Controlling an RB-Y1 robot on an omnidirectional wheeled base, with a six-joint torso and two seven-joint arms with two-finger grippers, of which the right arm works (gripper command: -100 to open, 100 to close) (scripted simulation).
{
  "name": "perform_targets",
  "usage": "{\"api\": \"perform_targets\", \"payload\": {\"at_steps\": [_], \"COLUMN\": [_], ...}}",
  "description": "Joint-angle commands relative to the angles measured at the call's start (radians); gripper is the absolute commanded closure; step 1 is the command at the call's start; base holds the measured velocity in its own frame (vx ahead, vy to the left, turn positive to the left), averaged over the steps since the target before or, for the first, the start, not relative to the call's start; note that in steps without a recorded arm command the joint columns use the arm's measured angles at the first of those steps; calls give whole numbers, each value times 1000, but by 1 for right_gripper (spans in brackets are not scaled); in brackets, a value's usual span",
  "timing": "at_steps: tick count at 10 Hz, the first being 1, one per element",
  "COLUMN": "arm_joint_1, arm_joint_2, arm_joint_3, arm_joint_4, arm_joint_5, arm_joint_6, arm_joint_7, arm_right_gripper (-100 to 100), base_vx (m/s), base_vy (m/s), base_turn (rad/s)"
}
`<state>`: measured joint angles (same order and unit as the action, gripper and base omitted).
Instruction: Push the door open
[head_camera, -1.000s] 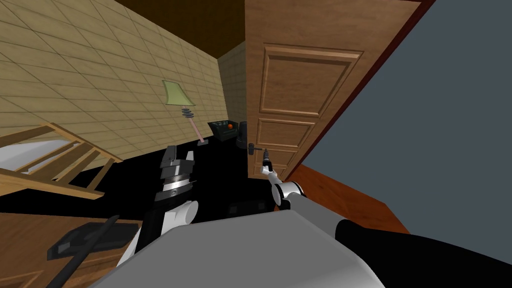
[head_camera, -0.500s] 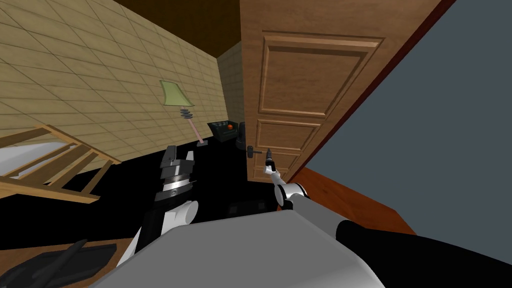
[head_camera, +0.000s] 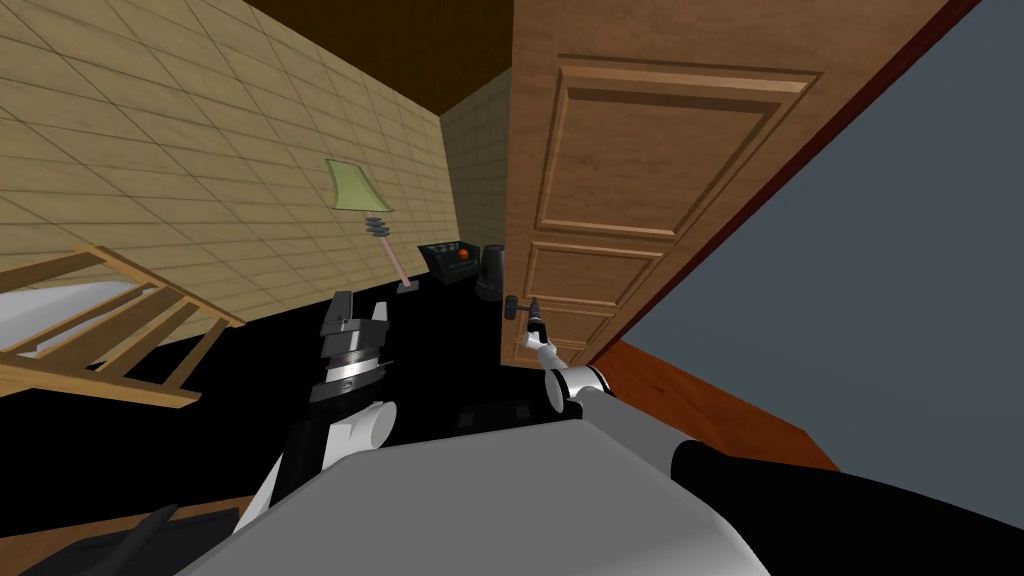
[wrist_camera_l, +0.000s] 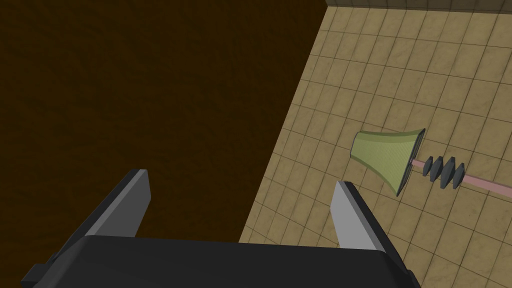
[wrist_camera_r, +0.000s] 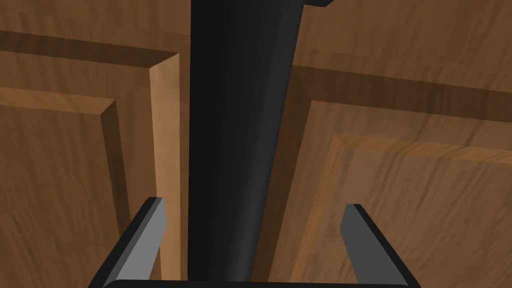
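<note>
A brown panelled door (head_camera: 600, 180) stands ajar ahead, its free edge toward the black area. Its dark lever handle (head_camera: 512, 305) juts out near that edge. My right gripper (head_camera: 533, 312) reaches up to the handle. In the right wrist view the black lever (wrist_camera_r: 235, 150) runs between the open fingers (wrist_camera_r: 147, 240) of my right gripper (wrist_camera_r: 252, 215), with door panels (wrist_camera_r: 400, 200) close behind. Neither finger presses the lever. My left gripper (head_camera: 352, 320) is held up left of centre, and in its wrist view the left gripper (wrist_camera_l: 240, 200) is open with nothing in it.
A floor lamp (head_camera: 360, 190) with a green shade leans by the tiled wall (head_camera: 150, 150). A wooden frame (head_camera: 110, 320) lies at the left. A dark box with an orange ball (head_camera: 450, 258) sits past the door's edge. A grey wall (head_camera: 900, 250) is on the right.
The door's free edge and handle have shifted to the right, and my right gripper has stayed at the handle. The dark furniture at the bottom left has slid out as I moved.
</note>
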<state>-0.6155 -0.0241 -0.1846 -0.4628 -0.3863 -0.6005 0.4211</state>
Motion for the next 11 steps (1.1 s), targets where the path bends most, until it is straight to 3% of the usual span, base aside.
{"api": "perform_targets", "payload": {"at_steps": [1,2,4,5,8,9,11], "arm_joint_1": [-7,-7,-7,-7,-11,-11,-11], "arm_joint_2": [31,31,31,60,59,59,59], "arm_joint_3": [1,1,1,0,1,1,1], "arm_joint_4": [22,0,22,23,31,31,31], "arm_joint_5": [0,0,0,0,0,0,0], "arm_joint_6": [-15,-15,-15,-17,-24,-24,-24], "arm_joint_7": [-9,-9,-9,-8,-11,-11,-11], "arm_right_gripper": [-100,-100,-100,-100,-100,100,100], "base_vx": [52,31,-7,10,10,0,0], "base_vy": [128,95,18,42,36,0,0], "base_turn": [25,1,-1,16,0,0,0]}}
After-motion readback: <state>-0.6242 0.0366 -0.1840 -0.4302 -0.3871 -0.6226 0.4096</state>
